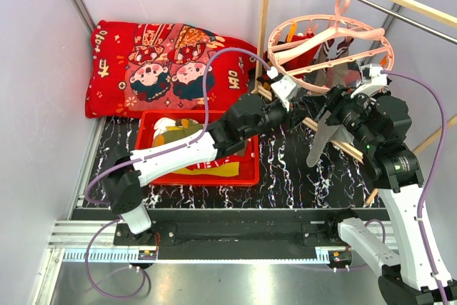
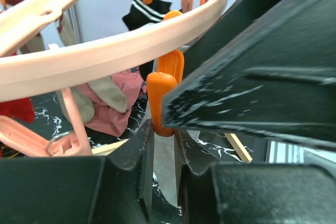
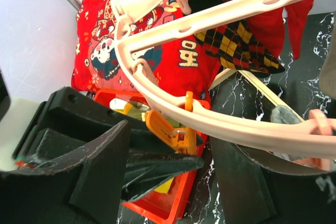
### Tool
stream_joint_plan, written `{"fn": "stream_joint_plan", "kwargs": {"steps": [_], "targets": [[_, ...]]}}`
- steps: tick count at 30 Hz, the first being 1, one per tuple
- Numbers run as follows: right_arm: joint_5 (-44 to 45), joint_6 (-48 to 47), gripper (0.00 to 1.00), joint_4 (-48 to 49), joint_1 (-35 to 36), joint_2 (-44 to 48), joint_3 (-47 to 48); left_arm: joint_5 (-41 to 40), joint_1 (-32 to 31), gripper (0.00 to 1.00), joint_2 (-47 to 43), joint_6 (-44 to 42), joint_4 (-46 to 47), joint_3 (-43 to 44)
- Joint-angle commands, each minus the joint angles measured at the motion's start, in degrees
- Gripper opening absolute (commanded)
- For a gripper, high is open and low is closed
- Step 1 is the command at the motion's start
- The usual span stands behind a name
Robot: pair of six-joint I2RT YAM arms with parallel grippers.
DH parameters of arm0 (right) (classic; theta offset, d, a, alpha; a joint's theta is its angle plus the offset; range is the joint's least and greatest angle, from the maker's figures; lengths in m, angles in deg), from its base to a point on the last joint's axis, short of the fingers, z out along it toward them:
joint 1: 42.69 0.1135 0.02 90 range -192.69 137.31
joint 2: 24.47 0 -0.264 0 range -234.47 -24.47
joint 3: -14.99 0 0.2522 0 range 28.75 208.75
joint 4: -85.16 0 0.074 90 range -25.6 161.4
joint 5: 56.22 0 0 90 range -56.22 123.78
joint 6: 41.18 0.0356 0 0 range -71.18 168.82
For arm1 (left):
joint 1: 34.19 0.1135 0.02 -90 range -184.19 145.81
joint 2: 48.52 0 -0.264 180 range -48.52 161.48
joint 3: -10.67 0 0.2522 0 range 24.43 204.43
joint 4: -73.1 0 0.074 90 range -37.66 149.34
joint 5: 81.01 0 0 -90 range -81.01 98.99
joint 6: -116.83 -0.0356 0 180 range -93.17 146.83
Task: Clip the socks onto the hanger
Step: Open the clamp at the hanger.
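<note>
The pale-pink ring hanger [image 1: 328,41] hangs at the back right with socks clipped on: black with white stripes [image 2: 147,11], red [image 3: 268,19] and argyle [image 3: 236,45]. My left gripper [image 2: 161,129] reaches to the hanger's near rim and is shut on an orange clip [image 2: 161,103] dangling from the ring. My right gripper [image 3: 173,145] faces it, open, its fingers wide apart on either side of that clip [image 3: 168,129]. A long grey sock [image 1: 321,133] hangs between the two grippers under the rim. What holds its top is hidden.
A red basket [image 1: 250,176] on the marble table holds yellow and olive socks [image 1: 189,137]. A red cartoon-print cushion [image 1: 164,62] lies behind it. A wooden pole [image 1: 265,19] stands left of the hanger, and wooden bars cross under it.
</note>
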Motion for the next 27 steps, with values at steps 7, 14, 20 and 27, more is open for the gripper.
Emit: {"fn": "stream_joint_plan", "kwargs": {"steps": [7, 14, 20, 27], "targets": [[1.7, 2.1, 0.67, 10.4, 0.2, 0.9, -1.3, 0.7, -2.6, 0.0, -0.4, -1.9, -1.1, 3.9], [2.2, 2.4, 0.58, 11.6, 0.1, 1.1, -1.6, 0.9, -2.8, 0.0, 1.0, -0.6, -2.0, 3.9], [3.3, 2.9, 0.4, 11.5, 0.1, 1.7, -2.8, 1.0, -2.9, 0.0, 1.8, 0.6, -2.3, 3.8], [5.8, 4.1, 0.19, 11.4, 0.2, 2.5, -4.9, 0.1, -2.9, 0.2, 0.8, 2.2, -1.6, 2.4]]}}
